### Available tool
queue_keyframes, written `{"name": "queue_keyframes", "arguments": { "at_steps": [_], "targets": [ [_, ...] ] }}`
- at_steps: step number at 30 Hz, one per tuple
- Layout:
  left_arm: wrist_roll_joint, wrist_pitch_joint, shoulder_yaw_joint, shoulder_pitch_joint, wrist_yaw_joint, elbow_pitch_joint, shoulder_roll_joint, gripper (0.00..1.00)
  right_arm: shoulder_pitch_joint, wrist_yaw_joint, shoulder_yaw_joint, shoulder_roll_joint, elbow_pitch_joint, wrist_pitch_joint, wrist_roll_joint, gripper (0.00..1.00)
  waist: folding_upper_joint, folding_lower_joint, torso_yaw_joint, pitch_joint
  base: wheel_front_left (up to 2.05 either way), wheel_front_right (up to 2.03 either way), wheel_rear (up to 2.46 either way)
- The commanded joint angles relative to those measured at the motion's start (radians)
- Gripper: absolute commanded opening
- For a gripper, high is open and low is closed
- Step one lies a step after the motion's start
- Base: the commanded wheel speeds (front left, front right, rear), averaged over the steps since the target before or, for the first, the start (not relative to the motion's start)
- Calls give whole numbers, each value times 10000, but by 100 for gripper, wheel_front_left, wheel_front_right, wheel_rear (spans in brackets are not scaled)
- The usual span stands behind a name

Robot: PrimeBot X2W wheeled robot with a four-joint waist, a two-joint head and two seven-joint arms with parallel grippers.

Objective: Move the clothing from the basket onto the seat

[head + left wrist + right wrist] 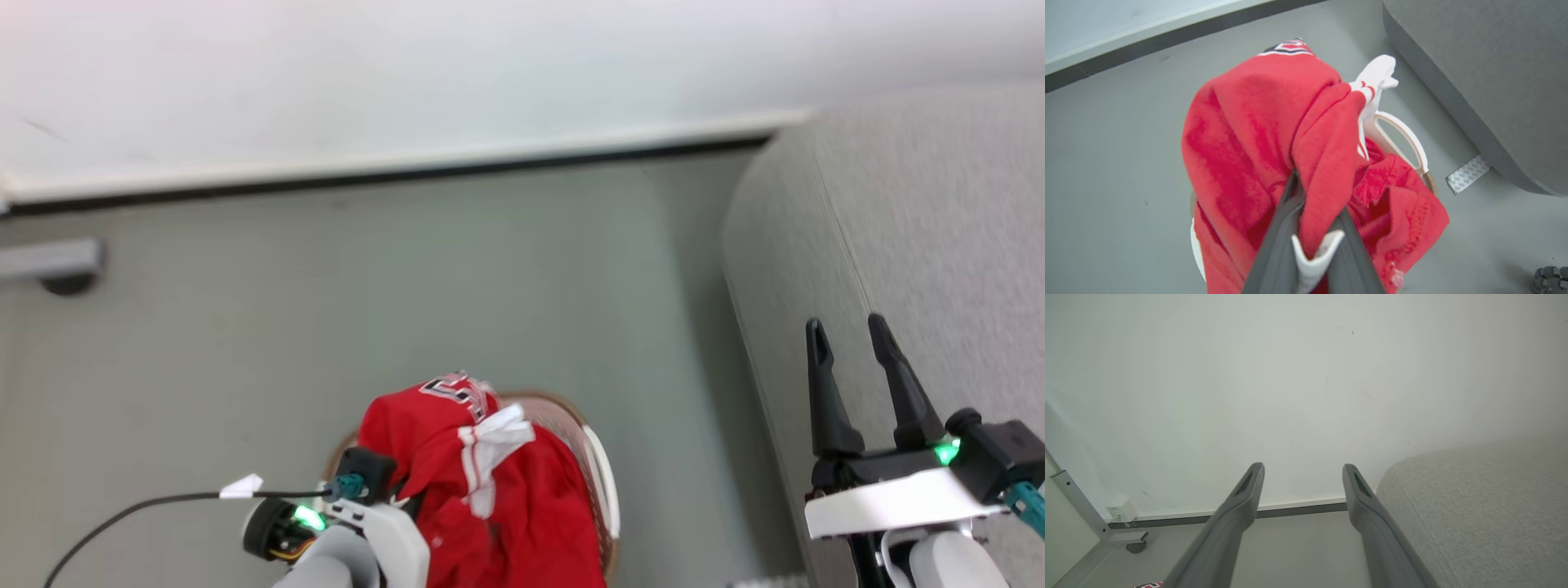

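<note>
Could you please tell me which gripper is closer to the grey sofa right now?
Right. The right gripper hangs open at the sofa edge; the left gripper is farther off, over the basket, shut on the red clothing.

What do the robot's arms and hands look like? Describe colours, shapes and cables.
The right hand and left hand each have two long, tapering dark fingers. Black bases carry green lights, with white wrist shells and grey forearms. A black cable with a white tag reaches the left wrist.
</note>
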Motion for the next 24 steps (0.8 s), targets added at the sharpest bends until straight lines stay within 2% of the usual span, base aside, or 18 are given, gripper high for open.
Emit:
{"name": "queue_keyframes", "arguments": {
  "at_steps": [1, 12, 19, 24],
  "targets": [
    [-109, -23, 76, 197, 18, -225, -12, 0, 182, -21, -39, -47, 48, -4, -37, 100, 0, 1, 641, -839, 0, 0, 0],
    [-954, -28, 535, 838, 15, -2916, -114, 0, 937, -21, 125, -44, -152, -4, 30, 100, 0, 1, 1367, -1996, 0, 0, 0],
    [-1415, -27, 879, 505, 14, -4731, -153, 0, 1151, -21, 442, -44, -309, -4, 177, 100, 0, 1, 1614, -2152, 0, 0, 0],
    [-2054, -25, 766, 200, 13, -5652, -153, 0, 1180, -21, 667, -41, -445, -4, 196, 100, 0, 1, 1698, -2136, 0, 0, 0]
  ]
}}
